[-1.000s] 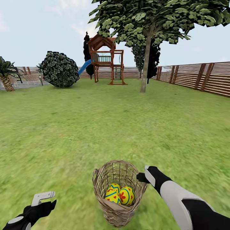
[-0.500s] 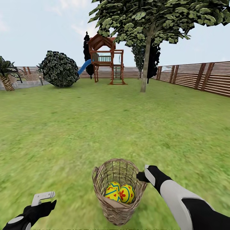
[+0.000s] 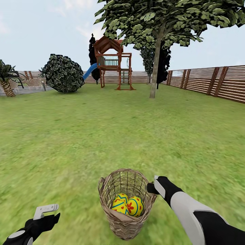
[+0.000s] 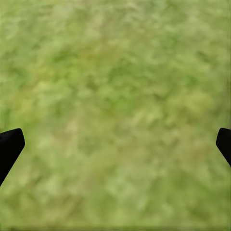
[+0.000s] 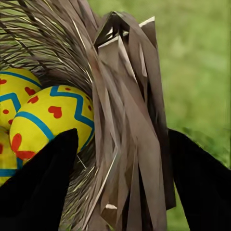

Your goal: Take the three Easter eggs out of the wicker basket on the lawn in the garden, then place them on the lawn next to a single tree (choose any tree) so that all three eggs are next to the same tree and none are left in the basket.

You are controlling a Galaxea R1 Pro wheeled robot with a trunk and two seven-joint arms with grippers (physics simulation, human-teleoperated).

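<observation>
Wicker basket upright, mouth skyward

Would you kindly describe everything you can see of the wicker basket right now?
The wicker basket is small, round and tan-brown, woven in an open lattice with a ragged, thicker rim. It stands roughly upright on the lawn just in front of the robot. Painted Easter eggs lie inside, yellow with blue zigzags and red marks. The right gripper straddles its wall, one of its fingers inside by the eggs and the other outside. The right wrist view shows the rim's flat strands bunched between them.
</observation>
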